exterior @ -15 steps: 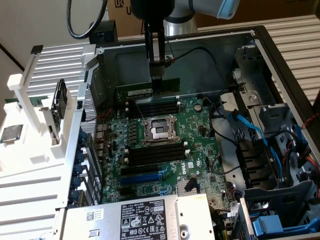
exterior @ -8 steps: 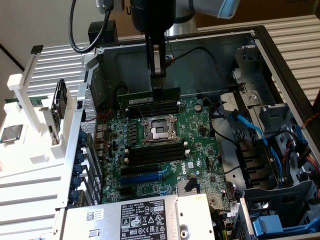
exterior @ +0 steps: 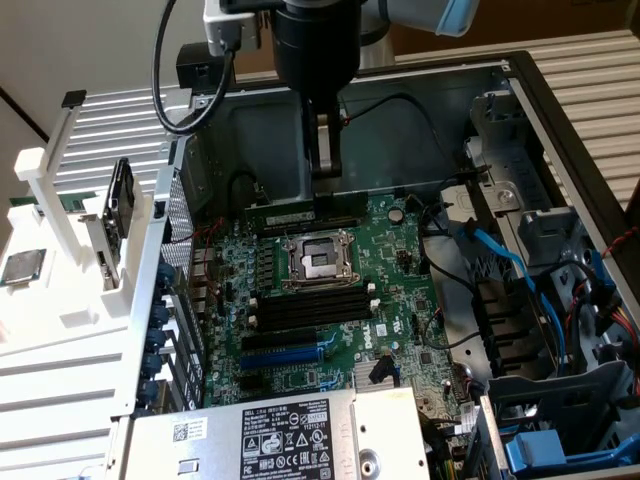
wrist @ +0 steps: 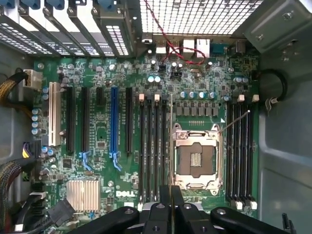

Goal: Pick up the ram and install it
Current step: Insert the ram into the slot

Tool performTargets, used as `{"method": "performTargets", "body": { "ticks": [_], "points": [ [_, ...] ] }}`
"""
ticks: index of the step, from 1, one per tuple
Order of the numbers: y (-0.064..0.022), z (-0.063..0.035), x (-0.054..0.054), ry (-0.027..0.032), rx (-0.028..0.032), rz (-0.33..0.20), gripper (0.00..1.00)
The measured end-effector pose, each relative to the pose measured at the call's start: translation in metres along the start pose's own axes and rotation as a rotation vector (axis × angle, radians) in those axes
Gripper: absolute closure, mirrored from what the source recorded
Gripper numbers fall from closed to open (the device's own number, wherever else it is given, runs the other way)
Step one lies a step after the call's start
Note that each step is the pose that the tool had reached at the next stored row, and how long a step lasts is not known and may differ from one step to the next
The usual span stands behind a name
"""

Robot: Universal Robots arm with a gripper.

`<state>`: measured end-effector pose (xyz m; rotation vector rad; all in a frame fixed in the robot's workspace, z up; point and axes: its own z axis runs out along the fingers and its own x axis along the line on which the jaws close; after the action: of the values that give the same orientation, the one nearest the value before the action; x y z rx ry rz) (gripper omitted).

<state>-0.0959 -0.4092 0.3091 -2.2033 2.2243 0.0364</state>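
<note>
Green stick: the ram (exterior: 295, 212) hangs edge-down inside the open tower case (exterior: 260, 120), well above the motherboard (exterior: 400, 300), and only looks to be on the far side of the CPU socket (exterior: 318, 262) in the exterior view.
Gripper: the gripper (wrist: 170, 194) pinches the ram at about mid-length, its fingers pressed onto the board's two faces.
Alignment: from the wrist camera the stick reads as a thin line running between the bank of black memory slots (wrist: 153, 146) and the socket; whether it sits over a slot or just beside one cannot be told.
Risk, missed slot: if the edge is off to the socket side, a downward press would likely land on bare board or the socket frame.
Risk, tilt: a stick canted in the grip could jam at one end.
Risk, latches: the pale latches (wrist: 157, 97) may block seating if not swung out; their position is unclear.
Risk, notch: a reversed stick would not go in, and force could crack it.
</note>
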Motion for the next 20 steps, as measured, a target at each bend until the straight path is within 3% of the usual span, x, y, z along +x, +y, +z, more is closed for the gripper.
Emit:
{"method": "performTargets", "body": {
  "ticks": [13,20],
  "points": [
    [-0.0024,0.0232,0.012,-0.0034,-0.0002,0.0,0.87],
    [-0.0027,0.0359,0.022,-0.0096,-0.002,0.0,0.87]
  ]
}}
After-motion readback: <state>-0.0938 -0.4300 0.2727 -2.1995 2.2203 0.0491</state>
